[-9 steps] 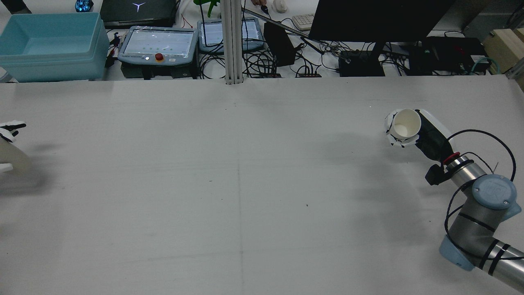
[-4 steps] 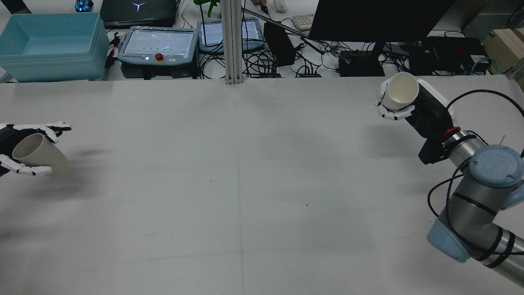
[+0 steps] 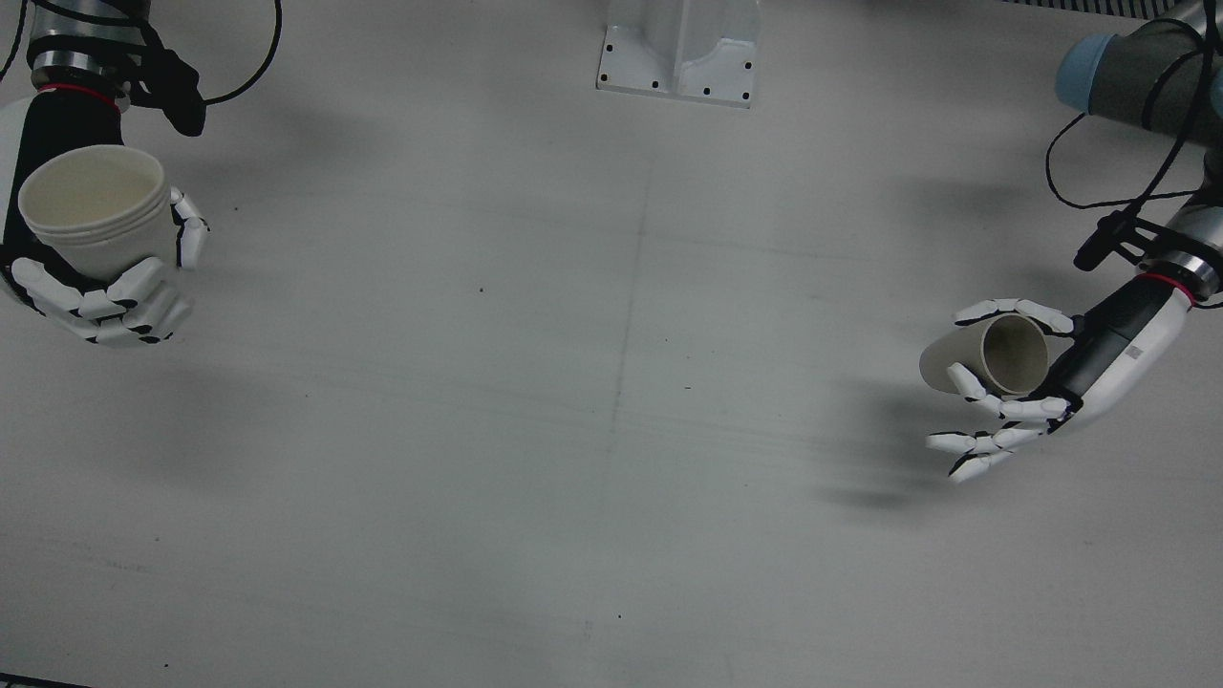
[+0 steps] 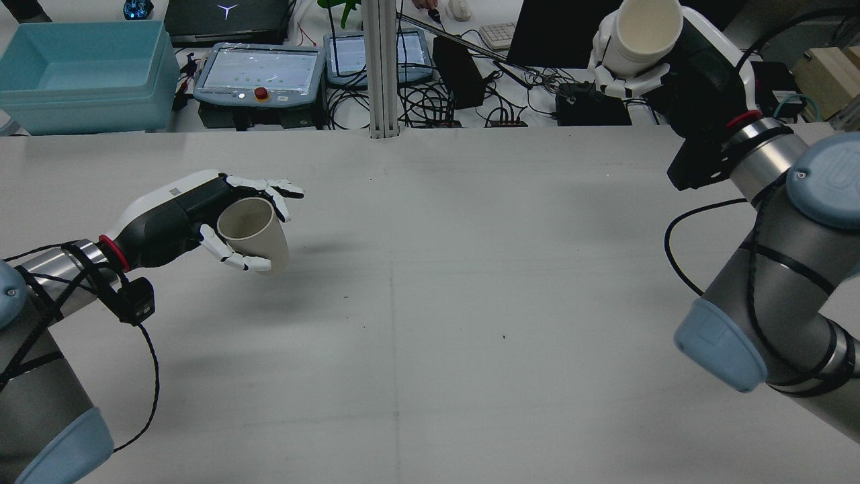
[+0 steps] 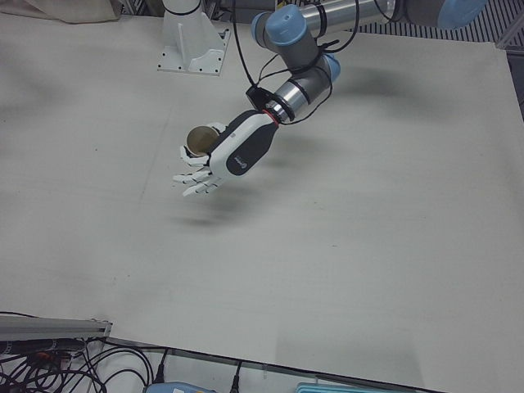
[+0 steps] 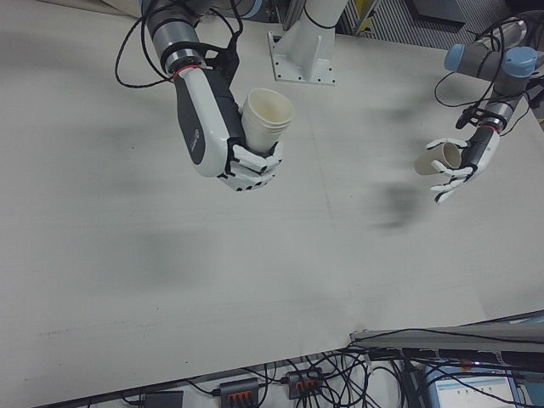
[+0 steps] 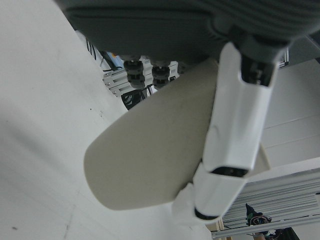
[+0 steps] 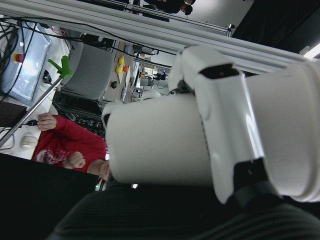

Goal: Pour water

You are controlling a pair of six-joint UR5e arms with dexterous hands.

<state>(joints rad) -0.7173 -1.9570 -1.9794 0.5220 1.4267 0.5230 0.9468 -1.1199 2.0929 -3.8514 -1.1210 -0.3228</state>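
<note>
Right hand (image 4: pixel 635 74) is wrapping its fingers round a white paper cup (image 4: pixel 641 33), cup sitting upright in the palm with mouth facing up, fingers curled across the lower wall. The cup looks like a nested stack, rims showing in the front view (image 3: pixel 96 215). It is hanging high above the tabletop (image 4: pixel 430 302), well off to the right of the white pedestal base (image 3: pixel 680 53) as the robot sees it.

Left hand (image 4: pixel 222 218) is holding a beige paper cup (image 4: pixel 254 232), loosely: thumb side and one or two fingers are pressing on the wall, the other fingers are spreading out straight past it. This cup is tilting, mouth turned back toward the wrist and up, base pointing away from the palm. It is floating clear of the tabletop, on the opposite side of the pedestal base, well apart from the white cup. Contents of either cup: cannot tell.
</note>
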